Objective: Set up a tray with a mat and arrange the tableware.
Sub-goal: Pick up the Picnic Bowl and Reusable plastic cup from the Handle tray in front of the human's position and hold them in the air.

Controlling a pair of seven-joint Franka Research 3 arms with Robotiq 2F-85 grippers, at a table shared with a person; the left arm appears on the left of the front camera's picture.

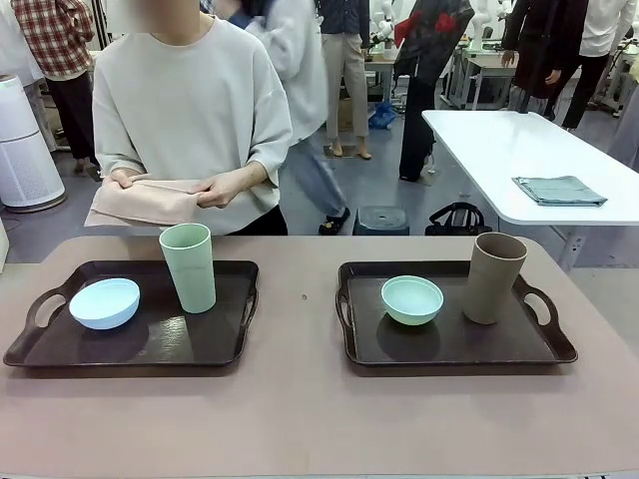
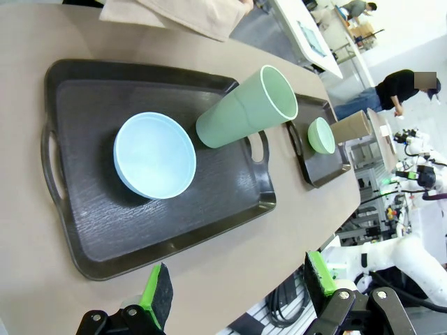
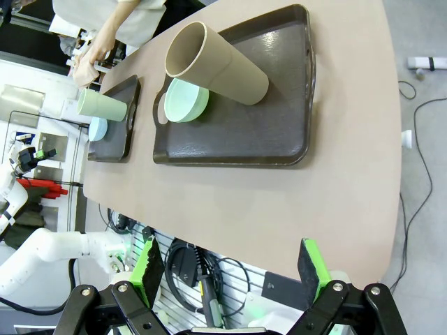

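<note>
Fingers on the left gripper (image 2: 236,280) and right gripper (image 3: 229,265) are hanging spread and empty off the table's (image 1: 300,424) near edge, bare tabletop stretching to the left tray (image 1: 215,344) and right tray (image 1: 454,347).

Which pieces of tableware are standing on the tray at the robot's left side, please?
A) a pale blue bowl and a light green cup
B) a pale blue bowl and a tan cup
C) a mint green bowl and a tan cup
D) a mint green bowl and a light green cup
A: in the front view the left tray holds the pale blue bowl and the upright light green cup.
</note>
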